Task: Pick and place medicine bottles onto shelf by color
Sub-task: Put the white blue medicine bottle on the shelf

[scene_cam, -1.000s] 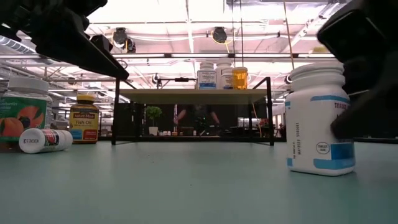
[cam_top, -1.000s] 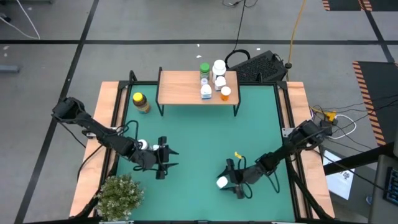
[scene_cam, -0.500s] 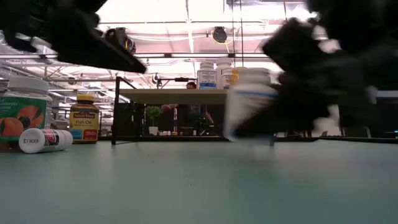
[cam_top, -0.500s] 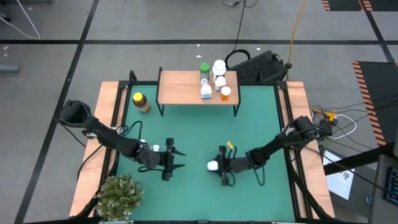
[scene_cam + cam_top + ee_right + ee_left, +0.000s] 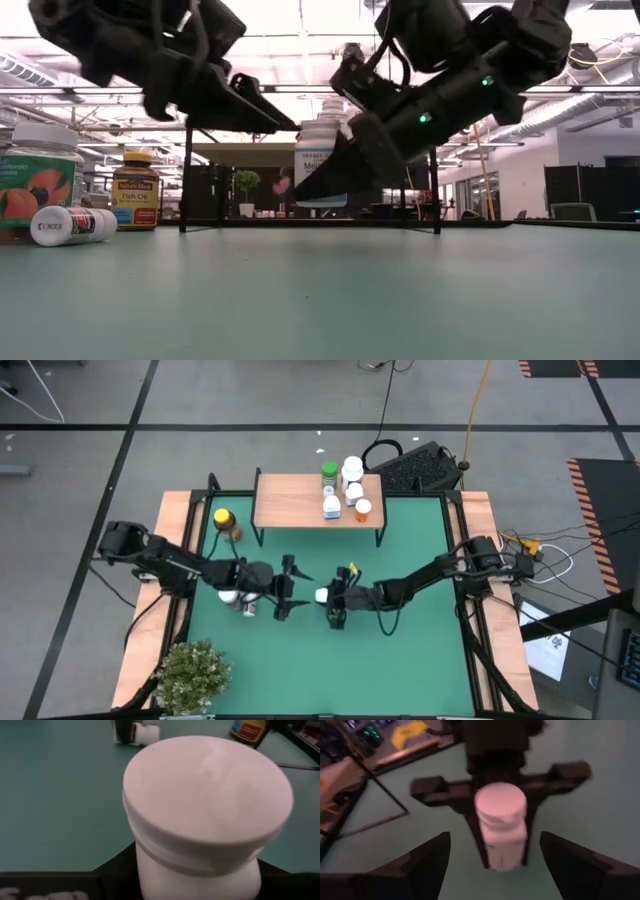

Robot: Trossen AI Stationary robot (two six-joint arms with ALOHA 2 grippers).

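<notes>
The right gripper (image 5: 333, 600) is clamped on a white medicine bottle (image 5: 322, 596), a smooth plastic cylinder with a flat round cap and a blue-edged label, held clear of the green mat (image 5: 420, 660) near the table's middle. In the low view the bottle (image 5: 318, 160) hangs upright between dark fingers, above the mat's dull surface. The right arm reaches in low from the table's right edge, stretched long across the mat. The left gripper (image 5: 287, 588) faces it just beside, its angular black fingers (image 5: 427, 857) spread wide and holding nothing; the left arm runs in from the left edge. Just beside the left gripper a small white bottle (image 5: 247, 604) lies on its side (its label shows a red patch in the low view). An amber bottle with a yellow cap (image 5: 226, 524) stands near the shelf (image 5: 295, 500), a light-wood board on thin black legs. On the shelf's right part cluster a green-capped bottle (image 5: 328, 471), white bottles (image 5: 351, 467) and an orange-capped bottle (image 5: 362, 509).
</notes>
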